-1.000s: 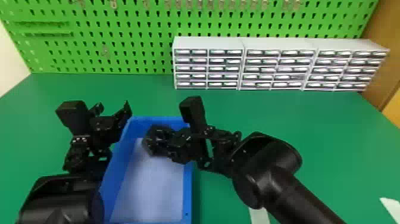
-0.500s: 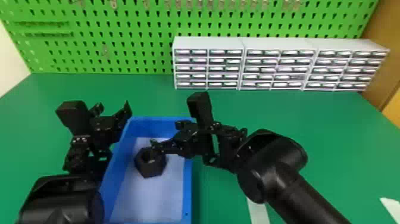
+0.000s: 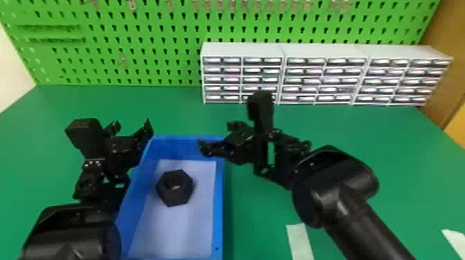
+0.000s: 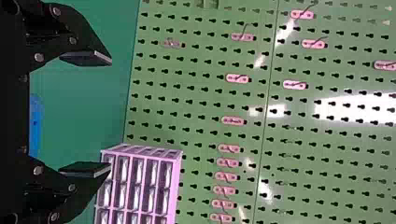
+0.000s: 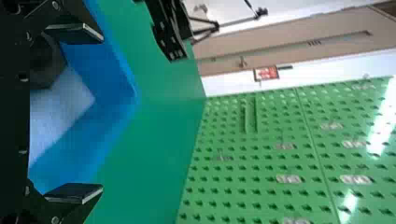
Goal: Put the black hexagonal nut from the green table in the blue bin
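Inside the blue bin point(image 3: 223, 207), the black hexagonal nut point(image 3: 175, 187) lies on the pale bin floor, its hole facing up. My right gripper point(image 3: 215, 136) is over the bin's back right corner, apart from the nut and open. In the right wrist view the fingers of the right gripper point(image 5: 102, 113) stand wide apart, with the nut point(image 5: 45, 63) partly hidden behind them. My left gripper point(image 3: 133, 125) is parked at the bin's back left edge; in the left wrist view the left gripper point(image 4: 111, 115) is open and holds nothing.
White drawer cabinets point(image 3: 325, 77) stand along the back of the green table point(image 3: 380, 128), in front of a green pegboard point(image 3: 145, 41). White strips point(image 3: 300, 242) lie on the table at the front right.
The right gripper has let go of the nut and drawn back up and to the right, leaving it on the bin floor. My left arm has stayed still.
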Available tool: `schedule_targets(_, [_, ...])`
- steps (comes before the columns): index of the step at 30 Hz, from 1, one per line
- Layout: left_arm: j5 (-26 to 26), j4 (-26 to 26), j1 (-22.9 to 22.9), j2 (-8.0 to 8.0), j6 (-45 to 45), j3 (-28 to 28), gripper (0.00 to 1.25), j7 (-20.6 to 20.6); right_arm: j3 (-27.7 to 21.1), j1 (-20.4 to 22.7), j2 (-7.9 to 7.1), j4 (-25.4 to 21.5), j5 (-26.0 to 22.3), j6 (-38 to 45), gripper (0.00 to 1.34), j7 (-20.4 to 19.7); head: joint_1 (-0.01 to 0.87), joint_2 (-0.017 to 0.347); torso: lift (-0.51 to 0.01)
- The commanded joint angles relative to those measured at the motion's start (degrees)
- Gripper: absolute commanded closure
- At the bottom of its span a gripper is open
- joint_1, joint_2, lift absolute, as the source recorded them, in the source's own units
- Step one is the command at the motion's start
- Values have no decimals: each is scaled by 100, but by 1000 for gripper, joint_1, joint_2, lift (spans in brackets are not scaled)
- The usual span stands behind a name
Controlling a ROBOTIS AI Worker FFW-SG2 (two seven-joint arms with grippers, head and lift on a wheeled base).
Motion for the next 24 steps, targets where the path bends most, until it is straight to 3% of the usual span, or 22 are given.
schedule_targets(1, [0,0,8,-15,-7,-9,450,0,-476,136,42,-137,238,-104,173,-2,686,51,-97])
schedule_targets(11, [0,0,8,-15,2,-35,450,0,-1513,479,138,-515,695,-175,173,-38,686,51,-97])
schedule_targets(24, [-9,0,0,-15,2,-44,450,0,-2611,1041,191,-1174,1056,-350,173,-565,686,51,-97])
